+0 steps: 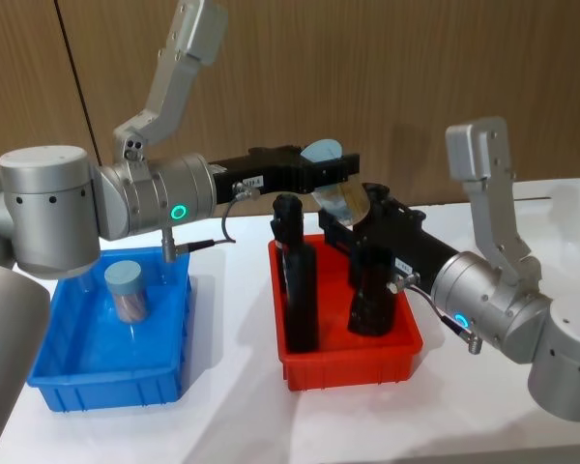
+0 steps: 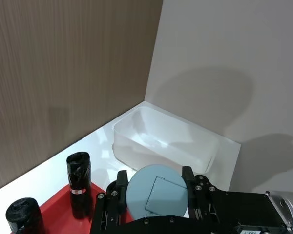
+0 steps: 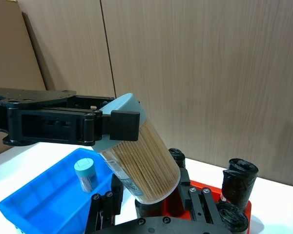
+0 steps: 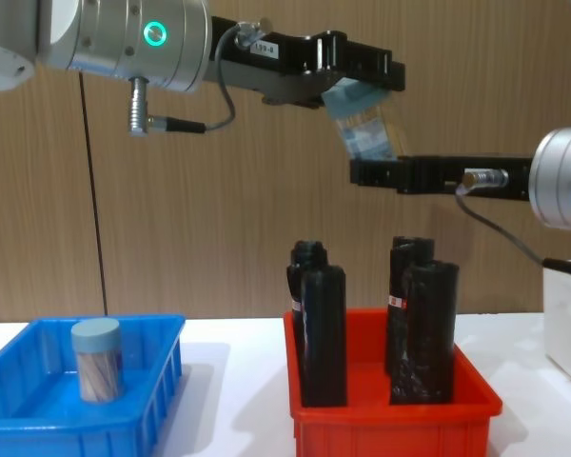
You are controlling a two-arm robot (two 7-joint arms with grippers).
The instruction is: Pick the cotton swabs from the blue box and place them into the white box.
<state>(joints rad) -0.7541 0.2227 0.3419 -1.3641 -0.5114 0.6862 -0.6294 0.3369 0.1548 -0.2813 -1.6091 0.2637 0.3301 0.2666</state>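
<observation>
Item: cotton swab jar (image 3: 142,165), clear body packed with thin sticks, pale grey-blue lid. It is in the air, tilted, lid uppermost. Holder: left gripper (image 1: 329,164), clamped on the lid, one black finger pad (image 3: 125,126) pressed flat against the lid's side. The arm reaches out level from the robot's left. Second party: right gripper (image 4: 366,172), just beneath the left gripper and coming in from the robot's right. Its jaws stand on either side of the jar's base, but whether they are pressing on it cannot be told. Below both grippers: red bin (image 1: 348,362) on the white table (image 1: 232,416), holding upright black cylinders (image 1: 300,290). The held jar is well clear above their tops. To the left of the grippers and lower down, under the left arm: blue box (image 1: 106,391) on the table, with a second cotton swab jar (image 1: 128,290) standing upright inside it, lid on, apart from the box walls. To the right of the grippers, beyond the red bin: white box (image 2: 136,141), straight-sided and translucent, resting on the table near the corner where the wood-panel wall (image 2: 63,73) meets a plain white wall. The held jar is well apart from it.
</observation>
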